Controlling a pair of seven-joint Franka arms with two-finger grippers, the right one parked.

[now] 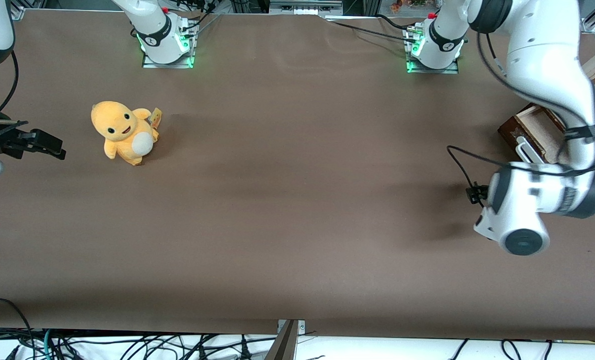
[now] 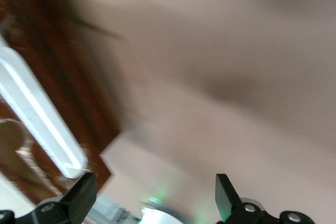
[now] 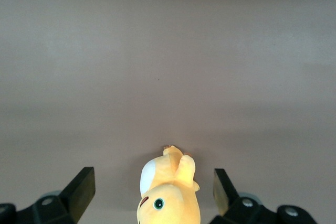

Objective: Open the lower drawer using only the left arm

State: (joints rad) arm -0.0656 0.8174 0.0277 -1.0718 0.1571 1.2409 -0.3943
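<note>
Pincer [image 2: 152, 195] agape beside lower drawer [image 2: 79, 103]

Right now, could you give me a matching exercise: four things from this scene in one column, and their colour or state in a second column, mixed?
Things:
1. lower drawer
2. drawer handle
3. plush toy
4. left arm's tool

Descriptions:
A. yellow-orange with a white belly, toward the parked arm's end of the table
B. fingers apart, holding nothing, next to the handle
C. white bar
D. pulled out, pale box inside showing

Pairs: 1-D, 2-C, 3-A, 4-B
</note>
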